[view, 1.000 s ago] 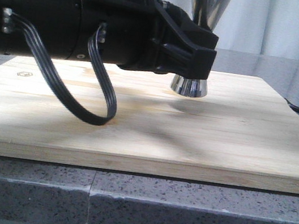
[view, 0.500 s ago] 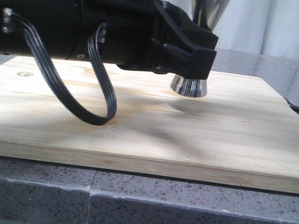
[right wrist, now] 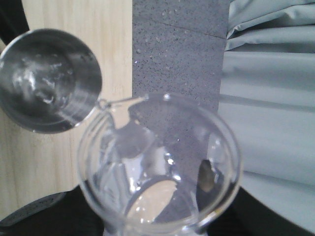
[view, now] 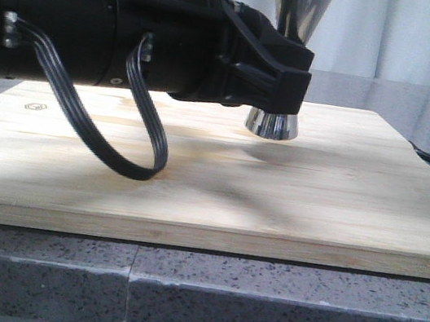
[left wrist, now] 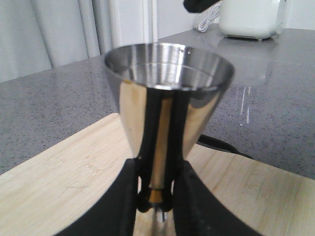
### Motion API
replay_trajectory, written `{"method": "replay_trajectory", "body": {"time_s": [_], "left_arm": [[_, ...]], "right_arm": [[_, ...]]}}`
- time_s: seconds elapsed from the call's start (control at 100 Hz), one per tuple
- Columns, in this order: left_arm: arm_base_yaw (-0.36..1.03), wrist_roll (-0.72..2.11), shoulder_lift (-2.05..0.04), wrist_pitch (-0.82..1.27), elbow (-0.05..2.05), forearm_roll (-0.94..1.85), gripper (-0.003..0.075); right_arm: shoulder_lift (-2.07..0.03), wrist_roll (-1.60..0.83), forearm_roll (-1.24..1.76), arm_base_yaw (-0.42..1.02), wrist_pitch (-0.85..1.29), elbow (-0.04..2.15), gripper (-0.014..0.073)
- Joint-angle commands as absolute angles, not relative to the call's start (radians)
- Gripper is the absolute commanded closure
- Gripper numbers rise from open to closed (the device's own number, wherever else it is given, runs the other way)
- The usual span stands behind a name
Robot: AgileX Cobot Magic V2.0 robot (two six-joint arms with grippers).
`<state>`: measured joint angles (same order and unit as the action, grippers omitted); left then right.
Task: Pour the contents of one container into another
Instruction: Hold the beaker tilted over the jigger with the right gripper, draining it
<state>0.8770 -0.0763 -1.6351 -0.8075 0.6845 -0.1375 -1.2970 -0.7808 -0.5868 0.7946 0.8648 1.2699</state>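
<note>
— Front view first: can you read any writing?

— You get only a small outlined mark near the far left corner of the wooden board (view: 195,182); it is too faint to read. The beaker (right wrist: 162,167) shows no legible print in the right wrist view either.

— What is your left gripper (left wrist: 156,196) doing?

— Its two black fingers (left wrist: 123,196) are pressed against the narrow waist of the steel jigger (left wrist: 167,93), one on each side, at the thin gold band. The jigger is held upright, its base above the board, as you see under the arm in the front view (view: 271,124).

— And your right gripper?

— It carries the clear beaker, tilted, with the pouring lip over the jigger's rim (right wrist: 49,81). A black shape sits around the beaker's base, probably the fingers, but you cannot tell how they close. Clear liquid lies inside the jigger's upper cup.
</note>
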Motion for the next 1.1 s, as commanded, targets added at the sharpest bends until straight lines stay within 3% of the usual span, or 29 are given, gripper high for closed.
{"method": "replay_trajectory", "body": {"time_s": [0.0,1.09], "left_arm": [[0.883,-0.083,-1.602,-0.894,0.713,-0.130,0.0739],[0.883,-0.083,-1.602,-0.894,0.713,-0.130,0.0739]], "right_arm": [[-1.272,-0.790,-0.631,0.795,0.823,1.308,0.0388],[-1.272,-0.831,-0.631,0.795,0.822,1.308,0.0388]]}}
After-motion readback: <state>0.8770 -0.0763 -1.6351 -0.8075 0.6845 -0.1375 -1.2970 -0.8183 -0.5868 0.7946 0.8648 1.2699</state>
